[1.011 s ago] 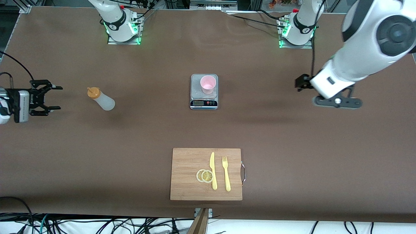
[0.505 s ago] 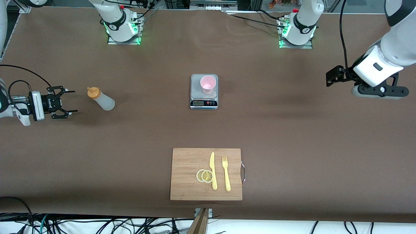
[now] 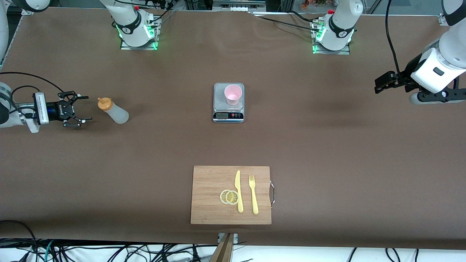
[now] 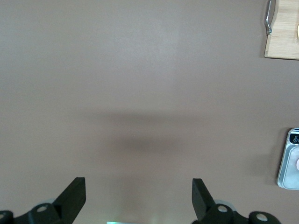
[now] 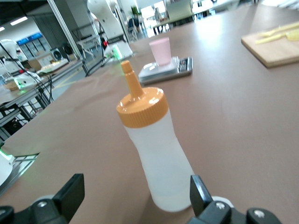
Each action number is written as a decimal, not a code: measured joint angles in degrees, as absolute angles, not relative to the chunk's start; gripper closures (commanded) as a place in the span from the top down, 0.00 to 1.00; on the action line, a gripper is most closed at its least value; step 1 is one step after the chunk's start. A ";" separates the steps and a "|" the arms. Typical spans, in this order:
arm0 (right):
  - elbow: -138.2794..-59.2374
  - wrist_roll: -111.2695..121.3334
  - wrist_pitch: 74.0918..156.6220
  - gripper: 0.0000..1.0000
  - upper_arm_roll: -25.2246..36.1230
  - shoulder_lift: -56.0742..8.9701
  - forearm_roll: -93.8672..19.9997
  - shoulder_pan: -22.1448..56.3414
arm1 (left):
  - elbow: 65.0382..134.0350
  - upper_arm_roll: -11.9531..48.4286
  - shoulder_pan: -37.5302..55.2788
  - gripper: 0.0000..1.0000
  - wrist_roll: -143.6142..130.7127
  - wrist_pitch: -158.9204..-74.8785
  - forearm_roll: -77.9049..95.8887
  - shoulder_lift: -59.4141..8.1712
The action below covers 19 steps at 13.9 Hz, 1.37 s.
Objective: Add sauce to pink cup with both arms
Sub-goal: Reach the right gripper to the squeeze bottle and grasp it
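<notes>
Low over the worktop (image 3: 327,145) at the right arm's end, the right tool (image 3: 81,108) is pointing at the sauce bottle (image 3: 113,111), its fingers spread apart and not touching it. That bottle is standing upright, well apart from the pink cup (image 3: 233,94), which is sitting on a scale (image 3: 228,115). Over the left arm's end, the left tool (image 4: 139,198) is hanging with fingers apart, seemingly waiting.

No text, label or number can be read on anything here.
</notes>
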State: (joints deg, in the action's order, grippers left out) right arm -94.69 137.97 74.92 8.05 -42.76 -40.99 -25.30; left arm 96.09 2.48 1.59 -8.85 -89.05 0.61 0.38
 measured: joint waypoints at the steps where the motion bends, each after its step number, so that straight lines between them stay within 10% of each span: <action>1: -94.78 139.51 74.70 1.00 8.05 -43.80 -41.56 -25.41 | 96.10 2.54 1.59 1.00 -8.95 -89.05 0.62 0.38; 19: -97.35 149.33 71.85 1.00 5.92 -48.34 -51.28 -24.14 | 96.11 2.97 1.62 1.00 -9.12 -89.05 0.63 0.37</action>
